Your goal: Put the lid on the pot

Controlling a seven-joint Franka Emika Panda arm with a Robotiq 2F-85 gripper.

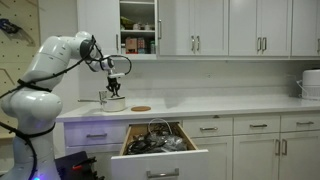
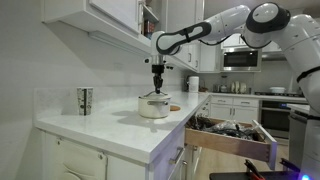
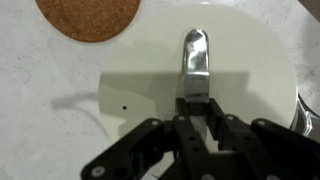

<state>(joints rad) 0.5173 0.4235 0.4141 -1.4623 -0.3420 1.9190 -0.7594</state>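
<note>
The small white pot [image 1: 113, 102] stands on the white counter; it also shows in the other exterior view [image 2: 154, 108]. The pale round lid [image 3: 245, 70] fills the wrist view, with its shiny strap handle [image 3: 195, 55] in the middle. My gripper [image 3: 200, 108] is shut on that handle from above. In both exterior views the gripper [image 1: 113, 88] [image 2: 157, 86] is directly over the pot, with the lid [image 2: 154, 97] at the rim. I cannot tell whether the lid rests on the rim. The pot's long handle is not clearly visible.
A flat brown round disc [image 3: 88, 18] [image 1: 141, 108] lies on the counter beside the pot. A metal cup [image 2: 84, 100] stands further along. A drawer full of utensils [image 1: 155, 145] [image 2: 235, 135] hangs open below the counter. A white appliance [image 1: 310, 83] stands at the far end.
</note>
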